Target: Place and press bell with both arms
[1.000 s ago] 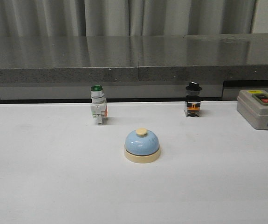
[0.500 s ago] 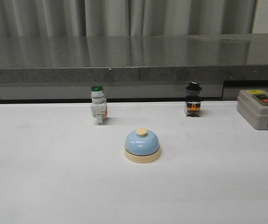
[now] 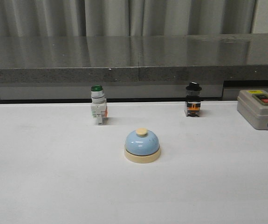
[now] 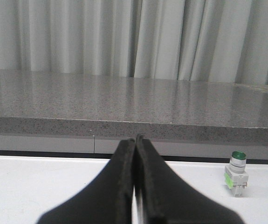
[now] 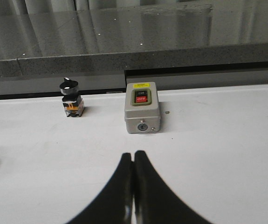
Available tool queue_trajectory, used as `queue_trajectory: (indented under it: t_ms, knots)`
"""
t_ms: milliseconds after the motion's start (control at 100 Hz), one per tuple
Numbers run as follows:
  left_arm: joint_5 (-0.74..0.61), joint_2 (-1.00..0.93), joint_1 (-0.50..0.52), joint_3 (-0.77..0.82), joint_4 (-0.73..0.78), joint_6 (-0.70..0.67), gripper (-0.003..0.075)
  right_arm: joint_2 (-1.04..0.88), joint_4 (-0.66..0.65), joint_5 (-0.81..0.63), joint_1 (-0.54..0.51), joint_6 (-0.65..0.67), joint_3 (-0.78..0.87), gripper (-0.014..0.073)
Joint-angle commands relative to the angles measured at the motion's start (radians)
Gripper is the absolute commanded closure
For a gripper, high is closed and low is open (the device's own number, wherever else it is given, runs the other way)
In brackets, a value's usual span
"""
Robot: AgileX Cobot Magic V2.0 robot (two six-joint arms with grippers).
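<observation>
A white table (image 3: pixel 45 186) holds a light-blue bell (image 3: pixel 142 145) with a cream base and cream knob, upright near the middle of the front view, with nothing touching it. At 11 o'clock from the bell stands a green-capped white switch (image 3: pixel 98 105). At 1 o'clock stands a black-capped switch (image 3: pixel 193 99). At 2 o'clock, near the table's right edge, sits a grey control box (image 3: pixel 260 109); in the right wrist view its red lower button reads "OFF", and the dark button and yellow label above it are too small to read. Behind the table runs a grey speckled ledge (image 3: pixel 134 58) before pale curtains (image 3: pixel 124 17). No arm appears in the front view. The left gripper (image 4: pixel 134 140) has its 2 fingers pressed together, holding nothing. The right gripper (image 5: pixel 133 155) is likewise closed and empty above bare table.
</observation>
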Motion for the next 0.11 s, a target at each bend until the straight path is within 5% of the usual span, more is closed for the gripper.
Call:
queue_trajectory:
  t_ms: [0,100]
  knots:
    - [-0.075,-0.031,0.001,0.056,-0.010,-0.007,0.0741,-0.019,0.000,-0.088,-0.007,-0.012,-0.019,0.0658]
    - [-0.075,-0.031,0.001,0.056,-0.010,-0.007,0.0741,-0.019,0.000,-0.088,-0.007,-0.012,-0.019,0.0658]
